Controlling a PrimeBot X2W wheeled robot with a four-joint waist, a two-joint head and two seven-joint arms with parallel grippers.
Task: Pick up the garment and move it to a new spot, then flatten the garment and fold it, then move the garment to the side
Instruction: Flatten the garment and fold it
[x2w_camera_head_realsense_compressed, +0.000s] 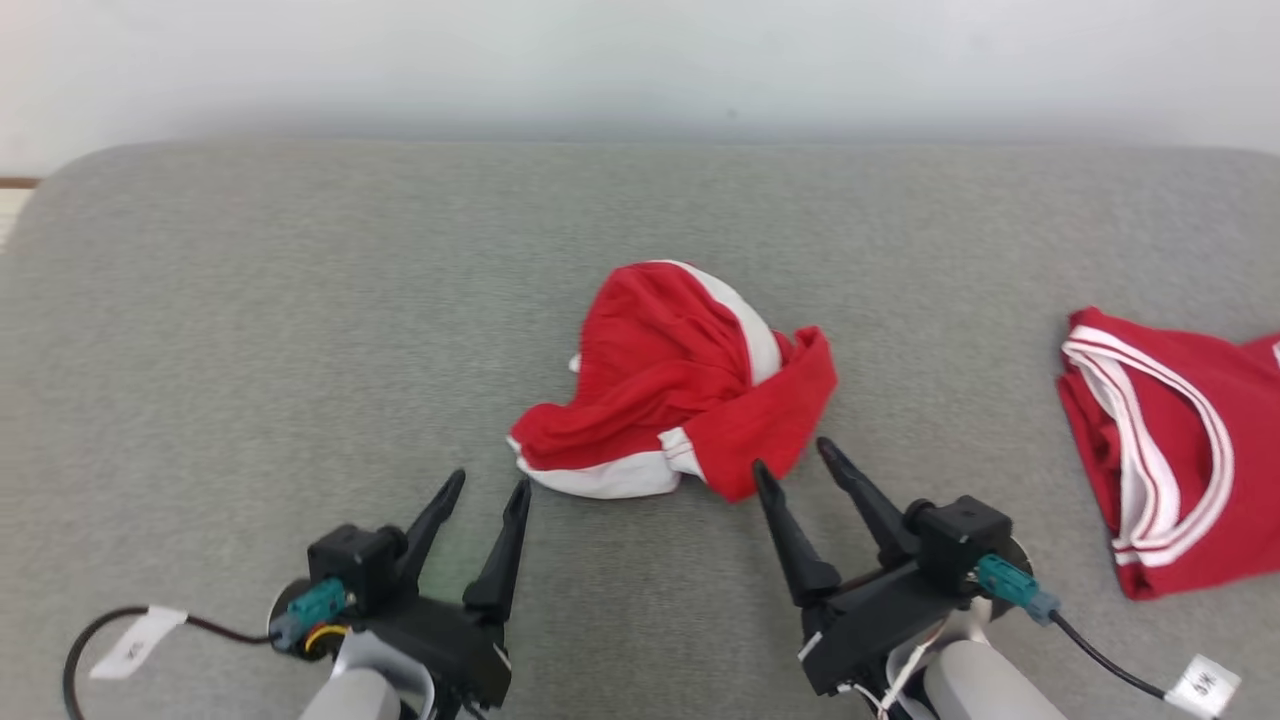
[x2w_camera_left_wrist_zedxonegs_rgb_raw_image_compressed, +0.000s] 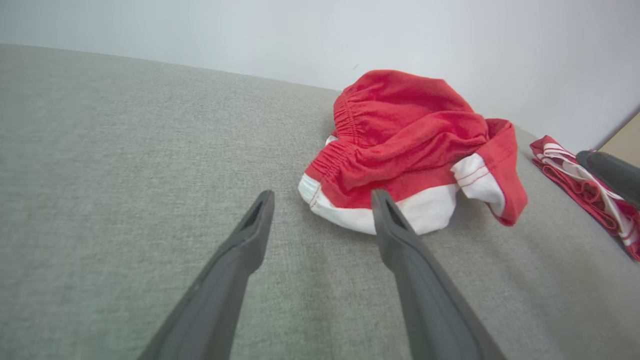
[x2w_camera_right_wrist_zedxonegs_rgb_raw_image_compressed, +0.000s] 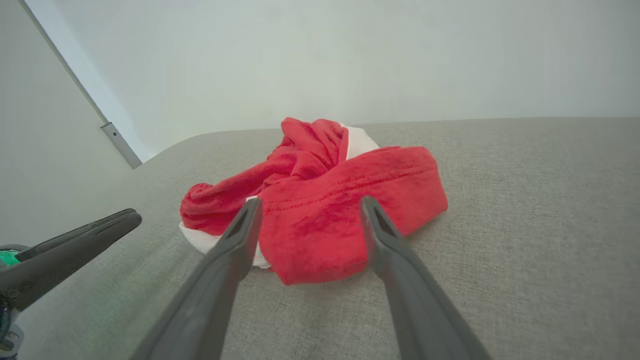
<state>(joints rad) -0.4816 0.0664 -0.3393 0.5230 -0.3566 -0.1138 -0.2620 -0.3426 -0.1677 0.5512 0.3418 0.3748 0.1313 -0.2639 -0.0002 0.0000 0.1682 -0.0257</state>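
- Right gripper (x2w_camera_head_realsense_compressed: 793, 458): fingers spread, holding nothing, tips just short of the near red fold of the garment (x2w_camera_head_realsense_compressed: 680, 385). Cannot tell whether they graze it.
- Left gripper (x2w_camera_head_realsense_compressed: 490, 483): also spread and empty, tips near the white hem but apart from it.
- Garment: crumpled in a heap on the grey surface (x2w_camera_head_realsense_compressed: 250, 330), not yet lifted. Straight ahead of the right gripper; ahead of the left gripper and off to its right.
- Long axis of the heap: roughly crosswise to both pairs of fingers, from the white hem by the left gripper to the red flap before the right.
- Judged nearer: the right arm, with the red flap lying between the lines of its two fingers in the right wrist view.
- Likely called for next: a short reach forward and down to pinch that flap, with the left going for the white hem.
- Second red garment (x2w_camera_head_realsense_compressed: 1170, 450), white-trimmed: well off to the right gripper's outer side and best left alone.
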